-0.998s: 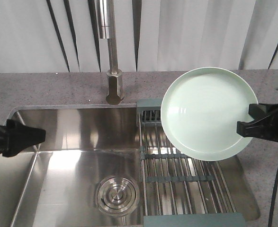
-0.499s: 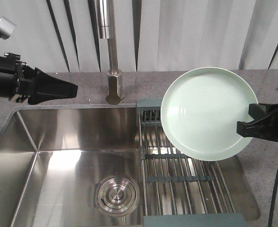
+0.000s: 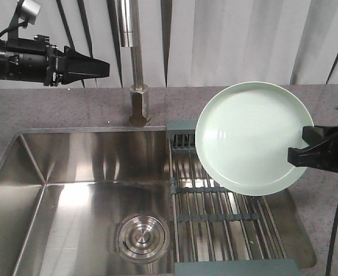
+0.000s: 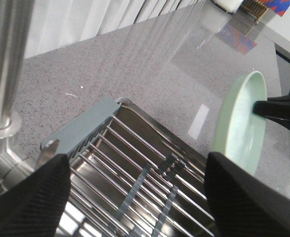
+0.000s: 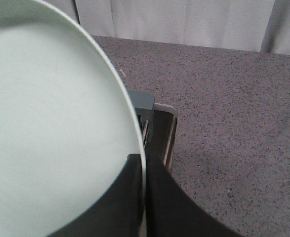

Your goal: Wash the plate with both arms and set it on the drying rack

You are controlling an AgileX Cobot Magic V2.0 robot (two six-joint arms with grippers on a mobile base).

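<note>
Plate (image 3: 249, 138), centre-right of frame, tilted, its right rim pinched by the right gripper (image 3: 298, 144); left gripper (image 3: 102, 68), upper left, spread wide, empty.

We are looking at a plate (image 3: 249, 135) that is showing a smooth, glossy pale-green surface and catching soft highlights. The sink (image 3: 88, 167) is gleaming as brushed stainless steel, and the faucet (image 3: 135, 57) is shining as polished metal. The drying rack (image 3: 226, 201) is presenting bright steel rods with matt grey-green crossbars, looking like plastic or rubber. The table (image 3: 71, 106) is reading as speckled grey stone, faintly glossy. The left pincer (image 3: 106, 68) and right pincer (image 3: 298, 145) are appearing matt black and finely grained.
</note>
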